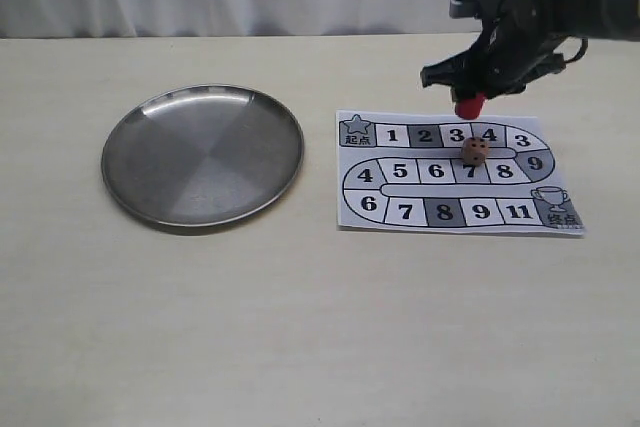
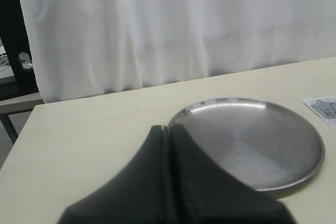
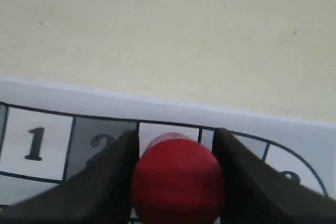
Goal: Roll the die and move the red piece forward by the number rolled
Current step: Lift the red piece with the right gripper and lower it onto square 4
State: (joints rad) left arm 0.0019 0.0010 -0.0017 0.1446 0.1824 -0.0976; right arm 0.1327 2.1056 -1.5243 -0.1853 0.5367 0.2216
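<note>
Exterior: right gripper (image 1: 470, 97) clamped on the red piece (image 1: 470, 106), which is upright over the far row of the board (image 1: 436, 211), around squares 3–4. Its base is lifted clear of the paper. The die (image 1: 475, 152) sits on the board just beside the pincer, on its near side, by square 7, pips too small to read. Right arm is clearly the closer one
Left wrist: left gripper (image 2: 167, 135) pinched closed on nothing, high above the table and short of the plate (image 2: 294, 145), well apart from piece and die
Right wrist: red piece (image 3: 176, 177) pinched between both fingers (image 3: 113, 177), over the cell after 2, die out of frame
</note>
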